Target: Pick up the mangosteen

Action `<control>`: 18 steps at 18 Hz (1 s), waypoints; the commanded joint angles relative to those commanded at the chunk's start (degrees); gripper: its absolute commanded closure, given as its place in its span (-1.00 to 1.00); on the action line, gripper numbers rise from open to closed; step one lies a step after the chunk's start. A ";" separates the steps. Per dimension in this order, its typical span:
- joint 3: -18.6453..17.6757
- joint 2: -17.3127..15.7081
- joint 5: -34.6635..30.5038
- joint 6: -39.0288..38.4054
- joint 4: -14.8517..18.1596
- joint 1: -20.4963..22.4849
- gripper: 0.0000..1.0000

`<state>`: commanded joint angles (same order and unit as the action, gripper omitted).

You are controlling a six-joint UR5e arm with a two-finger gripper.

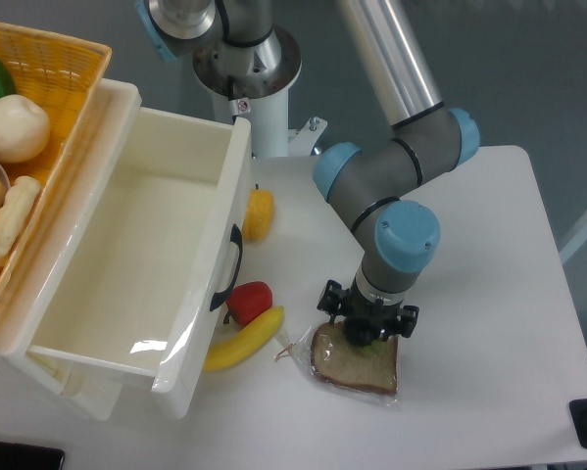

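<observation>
**Mangosteen under the gripper, grasp about to be made**

Mangosteen (364, 334) sits on the upper part of the bread (356, 360), almost wholly covered from above by the gripper (366, 321); only a sliver of dark skin and a speck of green cap show below the wrist. The bread lies in a clear wrapper on the table (489, 255), and it serves as the landmark for everything else.

The gripper hangs straight over the bread's top edge, its black body spanning the fruit from left to right. The fingers themselves are hidden under the wrist, so I cannot tell how wide they stand or whether they already press on the fruit. Nothing shows the fruit lifted off the bread.

My reading is that the step in hand is the final approach or the start of closing. The next move calls for the fingers to close evenly on the round, glossy fruit, then a straight lift, without dragging the wrapper.

Left of the bread lie a banana (246, 339) and a red fruit (250, 300); farther left stands a white bin (126, 255).
</observation>
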<state>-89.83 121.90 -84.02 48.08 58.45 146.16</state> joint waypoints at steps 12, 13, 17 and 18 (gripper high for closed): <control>3.42 -0.62 -0.09 0.52 0.18 0.44 0.72; 4.82 -0.53 -0.26 0.79 0.26 0.44 0.75; 8.96 -1.23 -0.26 10.17 0.44 0.44 1.00; 8.97 -1.84 -0.26 11.68 0.44 0.44 1.00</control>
<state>-80.86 120.06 -84.29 59.75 58.89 146.60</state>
